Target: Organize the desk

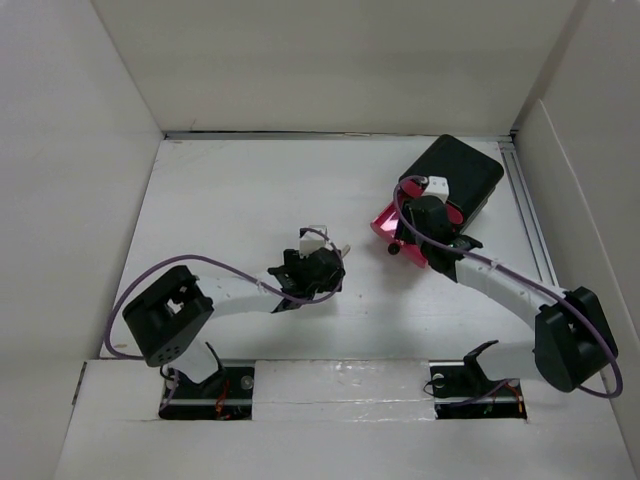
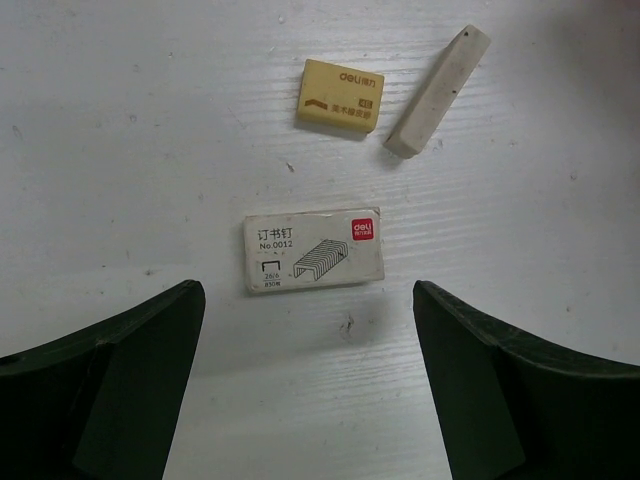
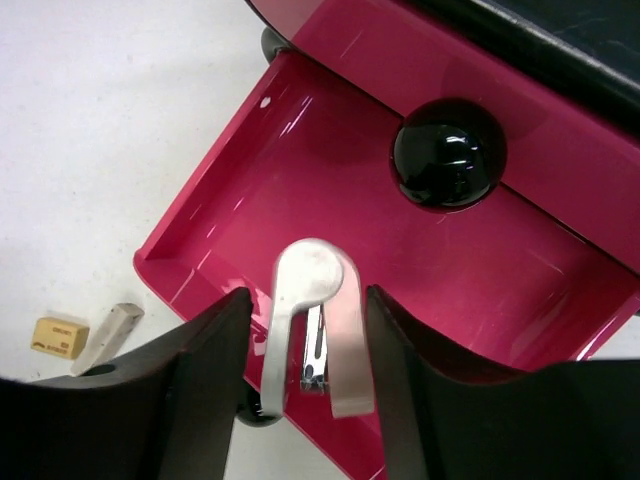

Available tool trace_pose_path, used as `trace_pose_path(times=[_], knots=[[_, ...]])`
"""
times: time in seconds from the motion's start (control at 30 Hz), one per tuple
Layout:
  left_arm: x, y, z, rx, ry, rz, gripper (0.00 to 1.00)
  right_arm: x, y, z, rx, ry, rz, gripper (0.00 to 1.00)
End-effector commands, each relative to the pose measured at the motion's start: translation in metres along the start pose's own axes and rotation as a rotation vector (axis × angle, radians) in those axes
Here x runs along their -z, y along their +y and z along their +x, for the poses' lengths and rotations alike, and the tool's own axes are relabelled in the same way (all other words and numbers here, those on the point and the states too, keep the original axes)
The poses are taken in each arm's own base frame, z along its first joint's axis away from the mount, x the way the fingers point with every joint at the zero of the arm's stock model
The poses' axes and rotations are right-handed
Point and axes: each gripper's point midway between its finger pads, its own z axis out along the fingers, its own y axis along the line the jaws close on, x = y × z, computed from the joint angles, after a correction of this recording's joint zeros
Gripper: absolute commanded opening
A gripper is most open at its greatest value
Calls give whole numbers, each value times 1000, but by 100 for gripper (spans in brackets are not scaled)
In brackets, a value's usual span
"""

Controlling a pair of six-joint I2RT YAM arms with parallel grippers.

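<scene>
White desk (image 1: 230,200) fills the overhead view's middle. At centre, left gripper (image 2: 310,300) gapes wide over a staple box (image 2: 315,250). Upper right, right gripper's (image 3: 308,300) 2 fingers flank a staple remover (image 3: 345,360) above a pink drawer (image 3: 300,170); grip unclear.

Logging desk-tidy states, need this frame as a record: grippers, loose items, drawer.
left gripper: open, above staple box
right gripper: over open pink drawer, staple remover between its jaws, grip unclear
loose on desk: staple box, yellow eraser, white stick
eraser vs stick: side by side, apart
drawer contents: no other item seen inside
</scene>
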Motion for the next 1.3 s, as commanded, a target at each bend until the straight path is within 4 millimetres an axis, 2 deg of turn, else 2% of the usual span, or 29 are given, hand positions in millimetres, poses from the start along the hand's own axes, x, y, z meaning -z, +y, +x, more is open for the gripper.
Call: trace_pose_path(times=[0.0,0.1,0.23,0.27,0.43,0.67,0.7,0.73,0.8,0.83,0.9,0.97,1.03,1.07,1.1,1.17,1.2,1.27], knots=[[0,-12,-13,14,-23,15,82,-1,5,-20,-38,-58,-9,56],[-2,-11,-12,3,-21,9,82,0,6,-21,-38,-59,-13,62],[-5,-11,-11,-6,-23,-1,81,13,12,-32,-51,-102,-53,67],[-6,-10,-12,-12,-27,-6,80,22,21,-44,-55,-150,-92,70],[-14,-13,-15,-29,-38,-29,77,55,43,-59,-47,-221,-195,72],[-20,-12,-17,-42,-47,-54,61,101,61,-82,-68,-299,-326,73],[-23,-11,-14,-50,-37,-63,57,120,57,-97,-97,-345,-349,73],[-23,-11,-14,-50,-37,-63,55,121,58,-99,-99,-349,-350,73],[-25,-9,-10,-56,-29,-75,49,137,55,-111,-121,-386,-374,73],[-25,-9,-9,-54,-26,-74,42,155,53,-123,-141,-429,-409,73],[-27,-9,-9,-55,-24,-80,37,176,52,-134,-166,-470,-459,72],[-23,-10,-15,-46,-33,-80,25,220,42,-153,-224,-577,-556,72],[-19,-13,-18,-47,-44,-73,24,218,43,-151,-222,-575,-557,72],[-15,-18,-19,-51,-52,-60,23,237,34,-159,-247,-629,-580,72],[-7,-22,-31,-36,-74,-45,23,241,31,-160,-252,-642,-580,72],[4,-32,-41,-28,-94,-9,23,241,25,-160,-268,-657,-562,72],[17,-44,-57,-11,-129,41,23,245,21,-161,-278,-672,-563,72],[30,-60,-70,4,-140,121,23,240,16,-156,-289,-671,-536,72]])
